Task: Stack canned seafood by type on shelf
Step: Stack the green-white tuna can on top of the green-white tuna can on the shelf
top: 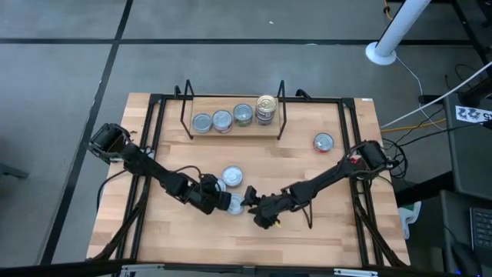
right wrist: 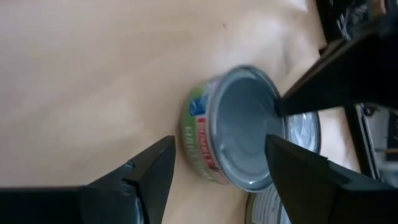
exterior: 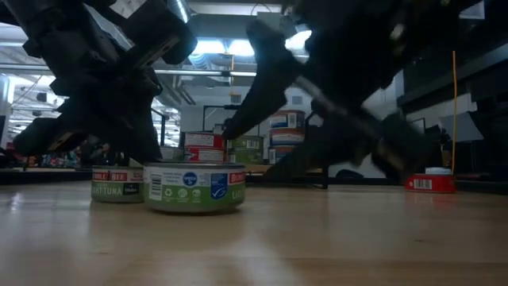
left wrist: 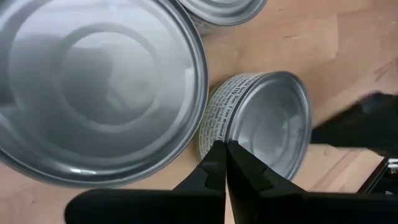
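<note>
Right now I am lining up on a green-labelled can point(right wrist: 233, 134) in the middle front of the worktop point(top: 323, 231). My right hand point(right wrist: 217, 177) hovers with its fingers apart on either side of the can, not yet touching it. My left hand point(left wrist: 222, 167) has its fingers pressed together, tips against the can's far rim, apparently steadying or nudging it toward the right hand. Two more cans sit just beside this one: a silver-lidded can point(top: 232, 176) behind it and another point(left wrist: 99, 87) close under my left wrist.

The shelf point(top: 234, 132) stands at the back of the worktop, already carrying four places: three lower ones, including a red-labelled stack of two, and a taller stack topped by a gold-lidded can point(top: 266, 102). A red-labelled can point(top: 324, 141) lies alone to the right of the shelf.

As I judge it, this is the pick step. Next I need to bring the right fingers down around the can wall, close, and let the left hand back off before lifting toward the matching green stack.
</note>
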Controlling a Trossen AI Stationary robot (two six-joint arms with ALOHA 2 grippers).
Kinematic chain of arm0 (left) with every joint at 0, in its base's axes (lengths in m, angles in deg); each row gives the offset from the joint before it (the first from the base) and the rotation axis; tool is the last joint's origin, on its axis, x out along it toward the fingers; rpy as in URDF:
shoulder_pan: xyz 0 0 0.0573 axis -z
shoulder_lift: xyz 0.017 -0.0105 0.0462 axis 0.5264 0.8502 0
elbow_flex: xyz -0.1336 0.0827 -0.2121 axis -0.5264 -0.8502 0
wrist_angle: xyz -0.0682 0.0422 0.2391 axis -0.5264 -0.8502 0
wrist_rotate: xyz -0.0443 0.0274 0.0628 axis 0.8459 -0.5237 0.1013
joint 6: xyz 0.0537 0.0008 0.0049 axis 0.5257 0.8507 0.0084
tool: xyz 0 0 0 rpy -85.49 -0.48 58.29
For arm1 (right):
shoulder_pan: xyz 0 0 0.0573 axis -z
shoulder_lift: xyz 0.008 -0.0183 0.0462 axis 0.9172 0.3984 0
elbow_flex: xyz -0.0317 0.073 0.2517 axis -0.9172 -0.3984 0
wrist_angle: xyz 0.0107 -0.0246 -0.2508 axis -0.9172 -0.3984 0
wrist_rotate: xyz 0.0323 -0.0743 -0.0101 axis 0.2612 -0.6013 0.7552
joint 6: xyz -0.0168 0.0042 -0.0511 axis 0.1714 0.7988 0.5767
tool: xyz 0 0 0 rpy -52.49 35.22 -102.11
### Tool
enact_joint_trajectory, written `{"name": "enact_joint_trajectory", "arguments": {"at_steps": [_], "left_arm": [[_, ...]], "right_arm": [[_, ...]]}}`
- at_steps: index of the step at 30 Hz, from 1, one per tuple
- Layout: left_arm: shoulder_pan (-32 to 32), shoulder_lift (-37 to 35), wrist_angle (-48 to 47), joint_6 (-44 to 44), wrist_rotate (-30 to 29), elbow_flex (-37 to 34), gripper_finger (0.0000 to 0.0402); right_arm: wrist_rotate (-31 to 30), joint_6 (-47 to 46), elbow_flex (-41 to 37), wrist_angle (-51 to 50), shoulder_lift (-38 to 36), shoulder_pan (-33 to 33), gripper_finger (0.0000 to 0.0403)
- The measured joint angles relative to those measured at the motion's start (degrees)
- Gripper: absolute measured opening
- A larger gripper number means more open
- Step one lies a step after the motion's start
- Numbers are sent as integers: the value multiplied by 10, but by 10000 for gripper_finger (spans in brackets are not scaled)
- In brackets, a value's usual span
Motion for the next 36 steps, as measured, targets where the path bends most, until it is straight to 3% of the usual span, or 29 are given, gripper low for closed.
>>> {"name": "enact_joint_trajectory", "arguments": {"at_steps": [9,36], "left_arm": [[-1,0,0,-1,4,0,0],[-14,-1,-25,-38,34,1,0]], "right_arm": [[-54,6,0,54,34,1,250],[-48,23,0,57,38,-10,250]]}}
